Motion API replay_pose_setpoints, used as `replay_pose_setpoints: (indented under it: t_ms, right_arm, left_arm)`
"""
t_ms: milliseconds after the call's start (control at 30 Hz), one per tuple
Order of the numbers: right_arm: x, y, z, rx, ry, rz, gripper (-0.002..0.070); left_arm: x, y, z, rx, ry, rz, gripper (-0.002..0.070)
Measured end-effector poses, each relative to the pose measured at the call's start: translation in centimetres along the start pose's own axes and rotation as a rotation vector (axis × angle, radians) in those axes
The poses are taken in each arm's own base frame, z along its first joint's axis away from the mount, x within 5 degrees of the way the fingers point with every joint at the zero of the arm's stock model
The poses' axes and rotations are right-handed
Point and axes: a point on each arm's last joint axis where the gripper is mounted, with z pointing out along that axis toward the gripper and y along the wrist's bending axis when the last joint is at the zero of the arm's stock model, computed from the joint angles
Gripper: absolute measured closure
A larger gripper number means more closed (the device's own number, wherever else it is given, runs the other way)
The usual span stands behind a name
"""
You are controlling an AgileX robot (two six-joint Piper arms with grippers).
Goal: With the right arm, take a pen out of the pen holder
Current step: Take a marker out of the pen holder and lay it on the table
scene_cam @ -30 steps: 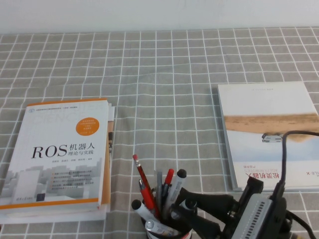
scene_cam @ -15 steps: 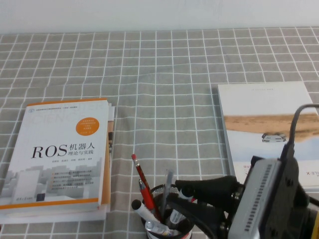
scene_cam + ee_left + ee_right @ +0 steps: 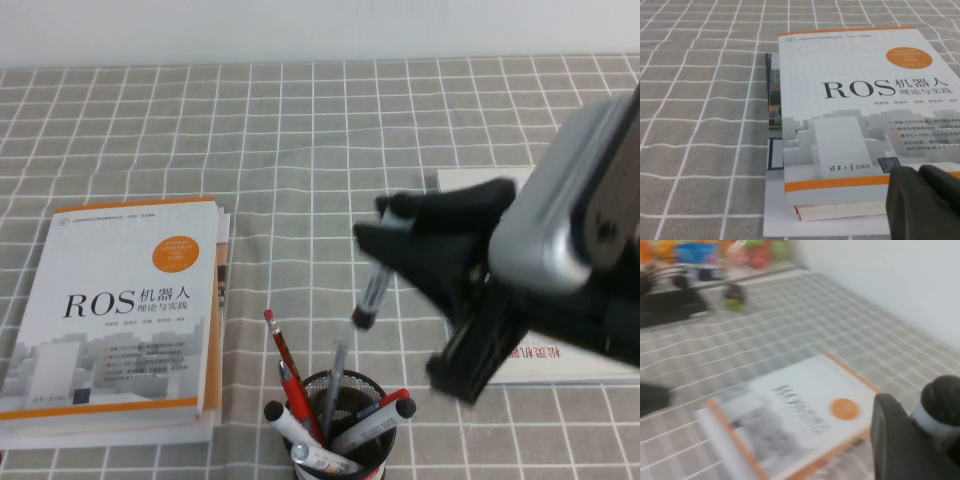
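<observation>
Fingers of right gripper [image 3: 375, 222] pinch top end of pen [image 3: 373, 285]; pen hangs tilted, lower tip clear above pen holder [image 3: 368, 462] rim, apart from other pens [image 3: 296, 395] inside. Open table [image 3: 300, 130] between ROS book [image 3: 130, 300] on left, white book [image 3: 545, 362] on right. Right arm high, reaching in over white book. Left gripper [image 3: 925, 200] low over ROS book corner, fingers pressed together.

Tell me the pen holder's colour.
Black pen holder, mesh-walled; shows best in the high view.

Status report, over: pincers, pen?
Right pincer shut on grey black-tipped pen, above black mesh pen holder. Left pincer by white ROS book. Nothing in the way.
</observation>
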Motion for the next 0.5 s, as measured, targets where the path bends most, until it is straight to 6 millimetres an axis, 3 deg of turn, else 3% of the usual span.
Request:
replay_pose_setpoints:
  t_ms: [267,500]
  right_arm:
    - [-0.5,-5.7,0.7,0.199,0.078,0.174,0.0578]
    - [0.8,-9.9,4.7,0.237,0.315,0.353,0.0578]
  left_arm:
    - [0.0,0.0,0.0,0.000,0.000,0.000,0.0678]
    - [0.0,0.0,0.0,0.000,0.000,0.000,0.0678]
